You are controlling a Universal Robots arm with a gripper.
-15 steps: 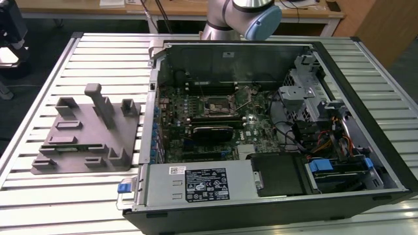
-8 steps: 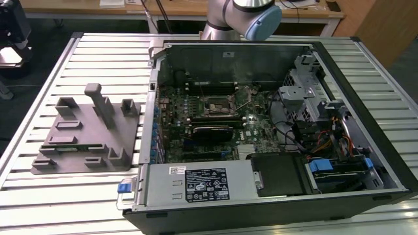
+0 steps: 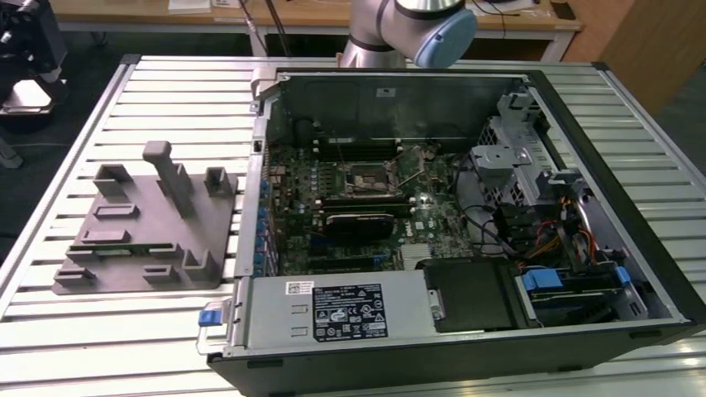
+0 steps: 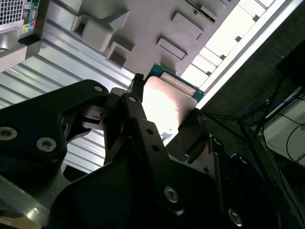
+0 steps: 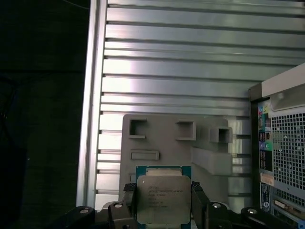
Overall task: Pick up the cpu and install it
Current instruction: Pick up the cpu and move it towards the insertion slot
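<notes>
The cpu (image 5: 163, 200), a flat square chip with a pale silver top and a green rim, sits between the two black fingers (image 5: 127, 196) of my gripper (image 5: 163, 193), which is shut on its opposite edges. It hangs above the grey plastic fixture (image 5: 176, 143) on the slatted table. The second wrist view shows the same grip: the cpu (image 4: 167, 98) is bright between the gripper (image 4: 164, 114) fingers, with the fixture (image 4: 143, 28) behind it. In the exterior view, the motherboard's socket (image 3: 369, 175) lies open inside the computer case (image 3: 617, 273).
The grey fixture (image 3: 144, 236) with upright blocks lies at the exterior view's left of the case. A white-labelled silver power supply (image 3: 331, 310) fills the case's near corner. The arm (image 3: 414, 29) rises behind the case. The case's perforated wall (image 5: 283, 157) stands well away from the gripper.
</notes>
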